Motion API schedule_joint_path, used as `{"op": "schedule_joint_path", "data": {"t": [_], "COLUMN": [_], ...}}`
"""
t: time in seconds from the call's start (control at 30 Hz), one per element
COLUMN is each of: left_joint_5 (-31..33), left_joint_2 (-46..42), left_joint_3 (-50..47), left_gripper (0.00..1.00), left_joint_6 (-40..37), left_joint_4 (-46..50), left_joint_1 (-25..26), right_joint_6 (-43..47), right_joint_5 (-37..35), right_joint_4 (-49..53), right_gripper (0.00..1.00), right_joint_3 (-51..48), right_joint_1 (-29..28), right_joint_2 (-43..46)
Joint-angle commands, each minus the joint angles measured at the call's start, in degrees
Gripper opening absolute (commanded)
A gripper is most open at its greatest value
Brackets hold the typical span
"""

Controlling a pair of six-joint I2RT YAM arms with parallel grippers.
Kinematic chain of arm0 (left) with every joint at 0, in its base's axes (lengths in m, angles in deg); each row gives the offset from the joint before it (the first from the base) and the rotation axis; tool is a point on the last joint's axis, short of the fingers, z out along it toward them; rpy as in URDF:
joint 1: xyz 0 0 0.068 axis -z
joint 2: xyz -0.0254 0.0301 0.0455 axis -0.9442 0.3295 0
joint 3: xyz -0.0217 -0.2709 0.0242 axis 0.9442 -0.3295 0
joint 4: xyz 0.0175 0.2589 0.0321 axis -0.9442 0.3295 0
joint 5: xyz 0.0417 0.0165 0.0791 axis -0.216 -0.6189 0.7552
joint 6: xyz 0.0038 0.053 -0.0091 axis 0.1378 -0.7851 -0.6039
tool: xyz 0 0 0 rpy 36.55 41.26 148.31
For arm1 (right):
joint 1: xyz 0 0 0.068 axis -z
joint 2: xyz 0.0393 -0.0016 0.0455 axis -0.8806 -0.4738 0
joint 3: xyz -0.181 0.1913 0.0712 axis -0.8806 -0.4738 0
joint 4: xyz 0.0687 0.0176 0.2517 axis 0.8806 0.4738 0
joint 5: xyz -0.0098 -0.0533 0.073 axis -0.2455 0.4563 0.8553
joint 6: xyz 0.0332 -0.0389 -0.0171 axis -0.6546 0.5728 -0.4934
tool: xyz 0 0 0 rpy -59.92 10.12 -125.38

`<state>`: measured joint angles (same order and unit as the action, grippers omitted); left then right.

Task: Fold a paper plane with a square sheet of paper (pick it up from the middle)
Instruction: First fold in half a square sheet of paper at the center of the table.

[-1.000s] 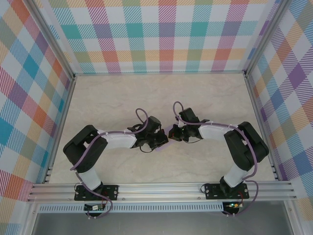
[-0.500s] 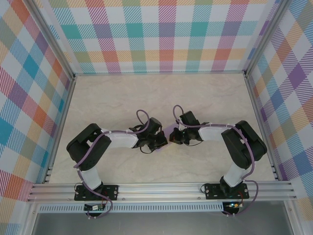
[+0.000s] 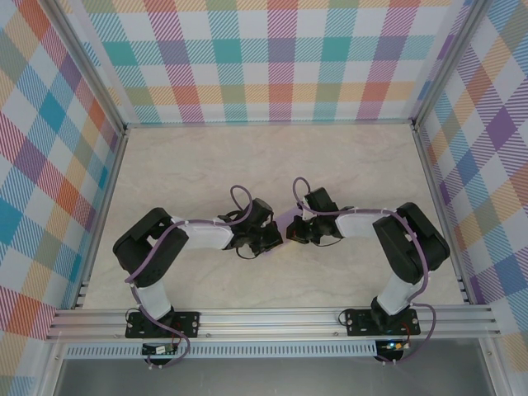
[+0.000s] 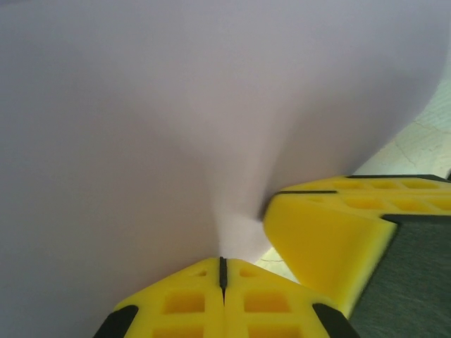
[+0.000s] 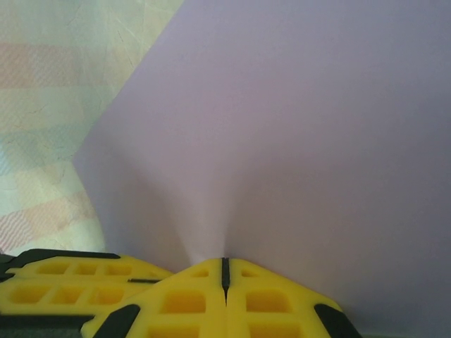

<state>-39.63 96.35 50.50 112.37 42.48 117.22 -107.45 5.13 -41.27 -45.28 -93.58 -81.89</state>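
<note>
Both arms reach inward over the middle of the pale marbled bench (image 3: 206, 165), and their wrists nearly meet there. Between them lies the square sheet of paper (image 4: 141, 141), lavender and plain. From above only a small patch of it shows, between the two black wrist heads.

The left tool (image 4: 222, 267) is clenched on the sheet. Its two yellow fingers (image 4: 183, 303) are pressed flat together with only a thin dark seam between them, and the paper's edge is nipped in that seam. The sheet puckers into a soft ridge that fans outward from the pinch. Just to the right, a yellow finger of the other arm lies close beside the same pinch.

The right tool (image 5: 224, 269) is clenched on the sheet in the same way. Its fingertips are closed tight on the paper's edge, and a shallow crease rises from the grip. In the right wrist view one sharp corner of the sheet points left, with the bench surface beyond it. A yellow finger of the left arm lies low at the left of that view.

Whether the sheet touches the bench or is held clear of it cannot be told. Checked walls (image 3: 280, 58) in bright colours enclose the bench on three sides.
</note>
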Motion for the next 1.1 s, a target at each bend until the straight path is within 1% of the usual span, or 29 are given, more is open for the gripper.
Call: {"op": "schedule_joint_path", "data": {"t": [0.0,0.17,0.33,0.43,0.73,0.93,1.07], "left_joint_5": [-1.98,-0.55,3.12,5.12,5.5,5.67,6.27], "left_joint_2": [-1.54,-1.44,-1.82,-1.79,-1.44,-0.84,-0.76], "left_joint_3": [-0.6,-1.43,-2.12,-1.91,-1.9,-1.17,-0.91], "left_gripper": [0.0,0.0,0.0,0.0,0.0,0.0,0.0], "left_joint_6": [-0.54,-0.84,-0.99,-1.54,-1.85,-1.58,-0.58], "left_joint_4": [-4.45,-2.26,1.72,3.95,5.16,7.2,10.46], "left_joint_1": [0.91,0.89,0.79,0.8,0.79,0.81,0.75], "right_joint_6": [0.81,-0.46,0.1,0.76,0.73,1.19,2.52], "right_joint_5": [1.31,5.32,5.94,5.65,4.89,2.52,0.05], "right_joint_4": [-1.6,-4.6,-4.15,-3.06,-3.25,-1.54,-0.68], "right_gripper": [0.0,0.0,0.0,0.0,0.0,0.0,0.0], "right_joint_3": [-0.92,0.83,2.1,2.22,0.97,0.96,0.24], "right_joint_1": [0.25,0.3,0.3,0.35,0.57,0.59,1.97], "right_joint_2": [-1.86,-4.41,-4.04,-2.9,-0.82,-3.09,-3.55]}}
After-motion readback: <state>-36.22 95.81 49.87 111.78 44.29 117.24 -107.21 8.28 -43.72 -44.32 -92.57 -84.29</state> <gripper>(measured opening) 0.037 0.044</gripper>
